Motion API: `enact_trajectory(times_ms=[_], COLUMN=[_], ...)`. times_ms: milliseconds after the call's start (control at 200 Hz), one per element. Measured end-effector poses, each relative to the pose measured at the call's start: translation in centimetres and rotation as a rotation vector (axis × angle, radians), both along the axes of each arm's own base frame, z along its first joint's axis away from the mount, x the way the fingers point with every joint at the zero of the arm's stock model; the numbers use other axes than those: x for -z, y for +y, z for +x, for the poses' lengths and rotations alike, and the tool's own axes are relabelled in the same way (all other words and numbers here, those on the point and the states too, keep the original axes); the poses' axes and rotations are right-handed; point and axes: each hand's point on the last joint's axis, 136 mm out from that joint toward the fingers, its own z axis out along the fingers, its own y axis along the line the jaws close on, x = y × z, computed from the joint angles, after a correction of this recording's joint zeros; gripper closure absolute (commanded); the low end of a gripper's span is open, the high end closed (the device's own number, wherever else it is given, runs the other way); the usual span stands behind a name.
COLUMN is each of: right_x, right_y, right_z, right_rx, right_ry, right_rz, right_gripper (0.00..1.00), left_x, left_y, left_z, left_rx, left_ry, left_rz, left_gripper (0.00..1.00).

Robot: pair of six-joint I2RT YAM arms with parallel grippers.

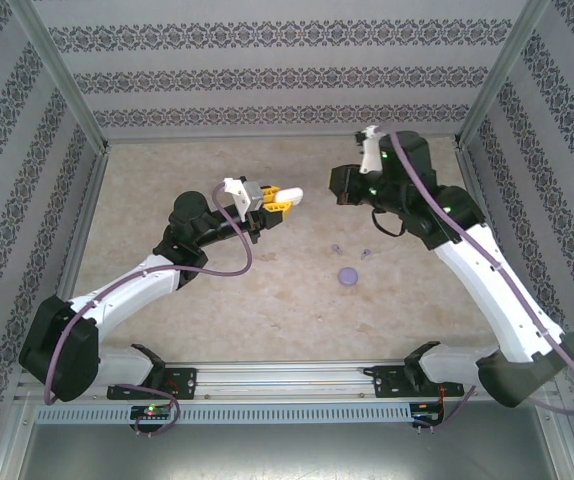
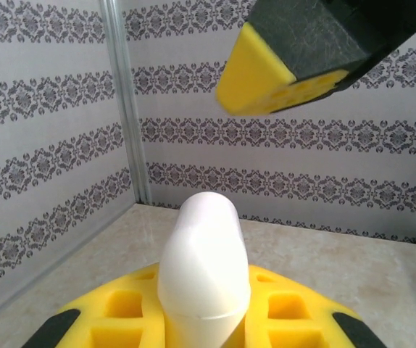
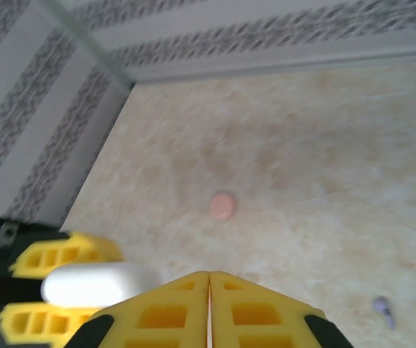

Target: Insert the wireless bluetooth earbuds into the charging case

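earbuds (image 1: 335,248), pale purple, lie on the table (image 1: 267,295); we see our left pincer (image 1: 279,200) clamped on a white case (image 2: 204,261), our right pincer (image 3: 209,279) pressed together, gripping nothing visible.

The white case (image 2: 204,268) is cut off by the bottom edge, and the purple earbuds (image 1: 336,248) are seen too small for their shape to be told.

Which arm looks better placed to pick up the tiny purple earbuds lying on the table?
Probably the right. The right end effector is shut with nothing in it, and the purple earbuds lie on its side of the table. The left end effector is occupied, gripping a white case in the air.
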Motion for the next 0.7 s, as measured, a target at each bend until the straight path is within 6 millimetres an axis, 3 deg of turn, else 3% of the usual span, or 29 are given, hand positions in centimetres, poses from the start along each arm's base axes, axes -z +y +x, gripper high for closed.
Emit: enact_trajectory(times_ms=[110, 245, 530, 699], right_x=[0.8, 4.7, 14.1, 19.2], right_y=[-1.3, -2.4, -4.6, -5.6], right_z=[0.4, 1.0, 1.7, 1.9], right_rx=[0.064, 0.121, 0.218, 0.247], right_ry=[0.003, 0.077, 0.276, 0.393], right_rz=[0.002, -0.030, -0.129, -0.192], right_gripper=[0.88, 0.84, 0.70, 0.54], left_x=[1.0, 3.4, 15.4, 19.9], left_y=[0.1, -0.3, -2.0, -2.7], left_z=[0.5, 1.9, 6.2, 7.4], left_rx=[-0.020, -0.045, -0.101, -0.127], left_ry=[0.043, 0.144, 0.602, 0.786], left_rz=[-0.005, 0.001, 0.131, 0.186], left_gripper=[1.00, 1.00, 1.00, 1.00])
